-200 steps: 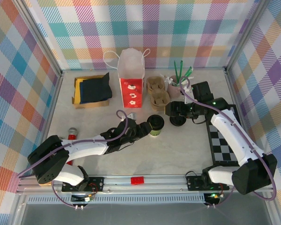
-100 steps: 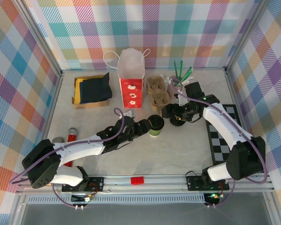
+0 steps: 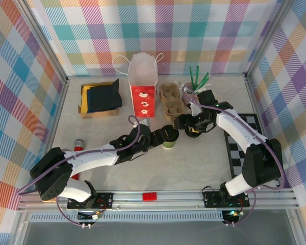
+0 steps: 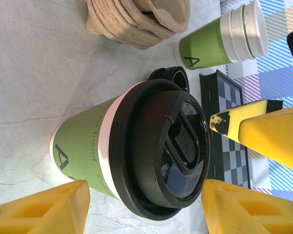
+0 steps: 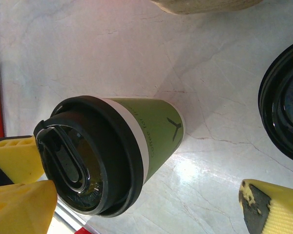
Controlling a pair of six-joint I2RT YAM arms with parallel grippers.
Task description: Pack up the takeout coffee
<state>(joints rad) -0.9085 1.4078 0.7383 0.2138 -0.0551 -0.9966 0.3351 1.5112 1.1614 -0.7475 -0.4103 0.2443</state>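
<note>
The coffee cup point(image 3: 169, 137) stands upright in the middle of the worktop point(image 3: 194, 168). It is green and has its black lid on. It is just on the near side of the brown cup carrier point(image 3: 172, 100) and near the red and white paper bag point(image 3: 144, 84). It is not in the carrier or the bag yet.

The left end effector point(image 3: 162, 138) reaches the cup from the left. In the left wrist view its two yellow fingers point(image 4: 44, 209) sit one on each side of the cup, very close to it. I cannot tell if they squeeze the cup or just wait beside it.

The new thing is on the right. A moment ago the right end effector point(image 3: 185, 124) was a bit farther right, closer to the loose black lid point(image 5: 283, 102). Now it has slid left and is just beside the cup. Its fingers are spread wide and hold nothing. In the right wrist view the cup lies between them but very close to the left one. The cup has not moved.

I think the two arms are meeting at the cup, maybe so the right one can take it. The cup looks ready to pack. The next move needs care, because two end effectors crowd one light cup and a bump could tip it.
</note>
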